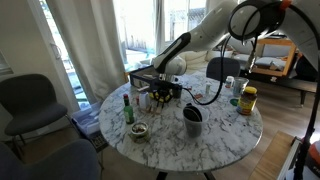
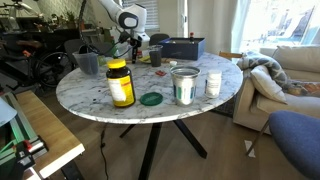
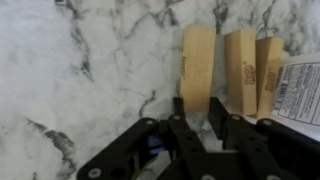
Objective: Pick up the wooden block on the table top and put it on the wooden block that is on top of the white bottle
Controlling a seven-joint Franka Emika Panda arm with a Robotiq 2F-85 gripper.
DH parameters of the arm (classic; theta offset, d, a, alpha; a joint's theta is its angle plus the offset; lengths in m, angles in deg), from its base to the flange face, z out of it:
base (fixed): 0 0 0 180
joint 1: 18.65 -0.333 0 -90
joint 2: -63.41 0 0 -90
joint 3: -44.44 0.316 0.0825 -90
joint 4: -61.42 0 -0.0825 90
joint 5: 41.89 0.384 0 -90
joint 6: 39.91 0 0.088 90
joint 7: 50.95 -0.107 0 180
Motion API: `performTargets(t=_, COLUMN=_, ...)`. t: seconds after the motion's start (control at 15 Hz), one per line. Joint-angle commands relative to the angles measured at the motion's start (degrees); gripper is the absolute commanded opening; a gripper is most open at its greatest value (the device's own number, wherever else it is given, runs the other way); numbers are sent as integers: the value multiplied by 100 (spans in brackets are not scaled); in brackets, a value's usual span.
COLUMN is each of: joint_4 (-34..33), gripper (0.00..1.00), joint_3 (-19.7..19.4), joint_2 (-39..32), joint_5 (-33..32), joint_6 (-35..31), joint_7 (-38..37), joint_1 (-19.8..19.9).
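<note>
While the gripper (image 3: 198, 118) sits low over the marble table (image 3: 80, 70), its fingers (image 3: 181, 110) flank the near end of 1 wooden block (image 3: 197, 60); gripping or just straddling, cannot tell. 2 more blocks (image 3: 240, 70) are just beside it, next to the white bottle (image 3: 300, 90).

The arm (image 1: 205, 35) is glossy white, built of thick, rounded segments. In an exterior view a broad black ring (image 1: 243, 20) circles its big joint at the far right. In an exterior view the white wrist housing carries a round dark cap (image 2: 128, 18). The claw (image 3: 198, 108) is matte black, with two flat, straight fingers (image 3: 217, 115) on hinged linkage bars. A small blue patch (image 3: 150, 150) shows between the bars on its left.
</note>
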Motion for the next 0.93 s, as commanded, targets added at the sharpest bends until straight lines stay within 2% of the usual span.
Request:
performTargets(t=0.0, joint_4=-153, gripper=14, joint_3=-180, joint_2=-161, joint_5=-206, joint_6=281, joint_7=-365, joint_1=-166)
performTargets(t=0.07, joint_4=-104, gripper=8, joint_3=-202, joint_2=-108, joint_5=-250, joint_6=319, joint_7=-406, joint_1=-199)
performTargets(t=0.47, joint_4=757, gripper=8, joint_3=-534, joint_2=902, joint_5=-886, joint_6=602, joint_7=-709, joint_1=-419)
performTargets(t=0.67, joint_4=1156, gripper=8, joint_3=-528, joint_2=1557, joint_5=-917, joint_6=625, joint_7=-626, joint_1=-314)
performTargets(t=0.87, joint_4=1245, gripper=8, joint_3=-500, joint_2=2107, joint_5=-943, joint_6=1223, joint_7=-489, joint_1=-198)
